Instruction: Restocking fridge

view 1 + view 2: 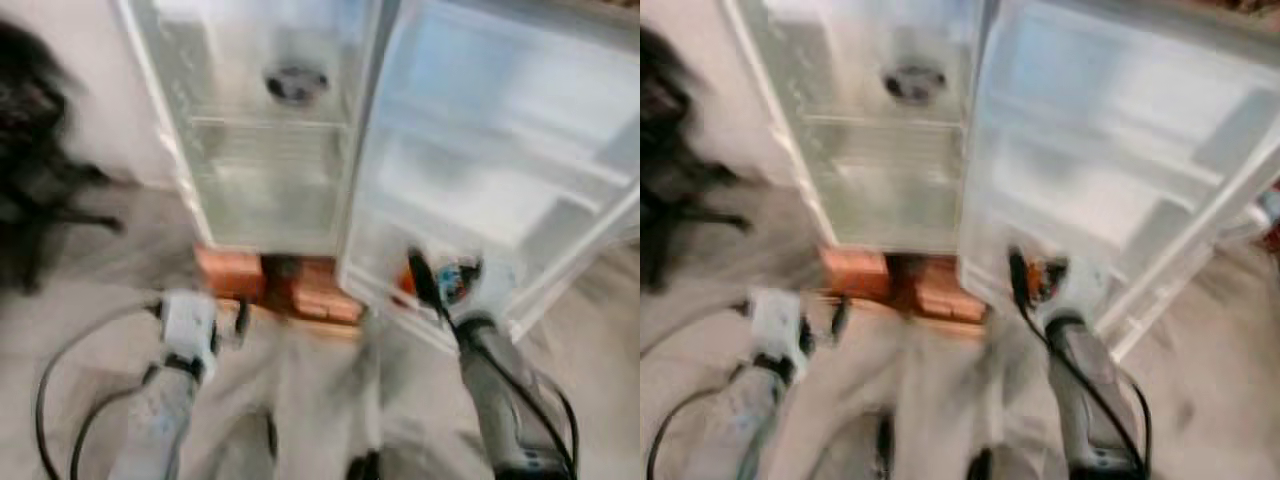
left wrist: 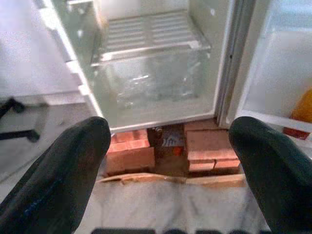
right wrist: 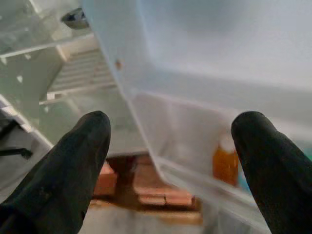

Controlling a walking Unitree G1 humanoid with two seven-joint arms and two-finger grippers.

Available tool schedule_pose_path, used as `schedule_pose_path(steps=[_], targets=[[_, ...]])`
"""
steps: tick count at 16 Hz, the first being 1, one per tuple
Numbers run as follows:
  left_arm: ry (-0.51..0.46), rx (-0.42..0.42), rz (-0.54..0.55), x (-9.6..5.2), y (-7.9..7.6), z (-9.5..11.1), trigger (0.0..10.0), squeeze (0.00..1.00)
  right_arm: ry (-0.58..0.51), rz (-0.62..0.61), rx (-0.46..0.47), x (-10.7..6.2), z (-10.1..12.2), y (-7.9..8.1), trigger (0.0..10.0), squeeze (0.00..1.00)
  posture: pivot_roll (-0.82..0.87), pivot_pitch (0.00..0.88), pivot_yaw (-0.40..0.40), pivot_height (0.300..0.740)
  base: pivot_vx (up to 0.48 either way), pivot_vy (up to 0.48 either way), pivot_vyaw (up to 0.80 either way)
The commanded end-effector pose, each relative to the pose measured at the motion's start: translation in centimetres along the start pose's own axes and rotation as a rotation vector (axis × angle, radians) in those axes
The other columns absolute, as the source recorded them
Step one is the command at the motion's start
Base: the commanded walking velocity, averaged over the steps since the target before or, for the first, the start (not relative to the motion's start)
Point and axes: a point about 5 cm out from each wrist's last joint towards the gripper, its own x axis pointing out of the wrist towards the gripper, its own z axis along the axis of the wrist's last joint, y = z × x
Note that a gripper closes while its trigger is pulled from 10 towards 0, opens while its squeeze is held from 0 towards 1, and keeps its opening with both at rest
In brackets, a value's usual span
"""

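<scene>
The white fridge (image 1: 265,150) stands open before me, its door (image 1: 500,150) swung out to the right. Its wire shelf (image 2: 146,34) and clear drawer (image 2: 151,83) look bare, and a dark bowl-like thing (image 1: 295,82) sits on an upper shelf. An orange bottle (image 3: 225,163) stands in the door's lowest shelf, beside something blue. My right gripper (image 3: 170,126) is open and holds nothing, low in front of that door shelf (image 1: 430,285). My left gripper (image 2: 170,131) is also open with nothing in it, held low before the fridge's base (image 1: 235,320).
The fridge rests on red bricks (image 1: 270,285) with a wooden board (image 2: 170,179) in front. A black blurred object (image 1: 35,150), perhaps a chair base, stands at the left by the wall. Pale floor (image 1: 300,400) lies between me and the fridge.
</scene>
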Motion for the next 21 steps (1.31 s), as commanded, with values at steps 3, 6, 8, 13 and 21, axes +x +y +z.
schedule_pose_path(steps=[3, 6, 8, 13, 21], targets=[[-0.057, 0.020, -0.020, 0.9, -0.1, 1.3, 10.0, 0.00, -0.035, -0.028, -0.111, 0.3, 0.4, -0.5, 10.0, 0.00, 0.12, 0.132, -0.076, 0.740, -0.192, 0.000, 0.00], [-0.066, -0.009, -0.045, 0.5, -0.6, 1.1, 10.0, 0.00, -0.017, 0.002, -0.172, 0.4, 0.0, 0.1, 10.0, 0.00, 0.11, 0.130, -0.083, 0.740, 0.000, 0.000, 0.00], [-0.068, -0.020, -0.047, 0.4, -0.7, 1.0, 10.0, 0.00, -0.065, 0.030, -0.131, 0.2, 0.4, 0.4, 10.0, 0.00, 0.10, 0.120, -0.084, 0.740, 0.000, 0.000, 0.00], [-0.084, -0.027, -0.034, 1.1, -0.7, 1.3, 10.0, 0.00, -0.135, 0.039, -0.161, 0.7, 1.4, 0.5, 10.0, 0.00, 0.09, 0.123, -0.085, 0.740, 0.000, -0.376, 0.00], [-0.084, -0.023, -0.026, 1.3, -1.3, 1.2, 10.0, 0.00, -0.190, 0.100, -0.183, 1.0, 2.1, 1.1, 10.0, 0.00, 0.10, 0.124, -0.092, 0.740, 0.032, -0.431, 0.00]])
